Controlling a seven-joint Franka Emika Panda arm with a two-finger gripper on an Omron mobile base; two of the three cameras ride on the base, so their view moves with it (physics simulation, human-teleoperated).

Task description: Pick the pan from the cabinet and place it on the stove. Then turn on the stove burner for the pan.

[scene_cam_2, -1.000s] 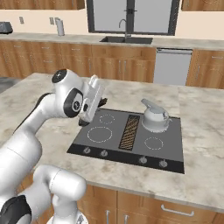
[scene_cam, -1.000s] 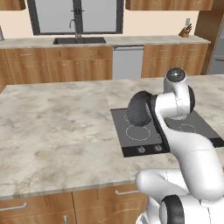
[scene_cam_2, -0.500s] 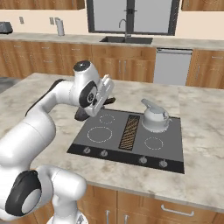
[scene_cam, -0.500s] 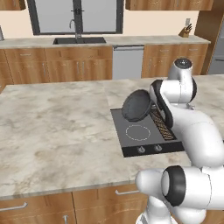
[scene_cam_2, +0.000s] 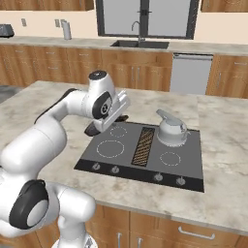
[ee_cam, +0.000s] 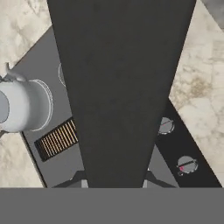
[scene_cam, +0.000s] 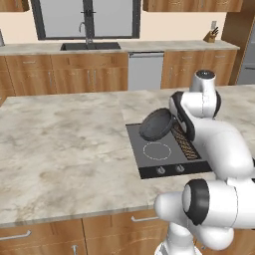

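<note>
You have the pan (scene_cam: 156,125) up in the air over the stove (scene_cam: 149,164), tilted steeply so its round dark inside faces the left base camera, hanging above the rear left corner of the black cooktop and clear of the glass. In the hand view the pan's straight dark handle (ee_cam: 120,87) runs up the middle of the picture from between the finger tips, so the gripper (scene_cam: 175,115) is clamped on that handle. From the right base camera you can see the gripper (scene_cam_2: 115,109) at the end of the white arm, with a sliver of the pan (scene_cam_2: 92,130) dark behind and below it, over the back left edge of the stove (scene_cam_2: 121,160) where glass meets the marble counter (scene_cam_2: 218,145). A silver-white kettle (scene_cam_2: 170,130) sits upright on the rear right burner, well apart from the pan; in the hand view the kettle (ee_cam: 22,105) shows at the left edge, beside the ribbed centre grille (ee_cam: 57,139). The front row of knobs (scene_cam_2: 137,173) lies along the near edge of the cooktop, and two of the knobs (ee_cam: 176,146) appear to the right of the handle in the hand view. Beyond the counter (scene_cam: 64,144) you can make out a sink (scene_cam: 89,46) under the window on the far wall
</note>
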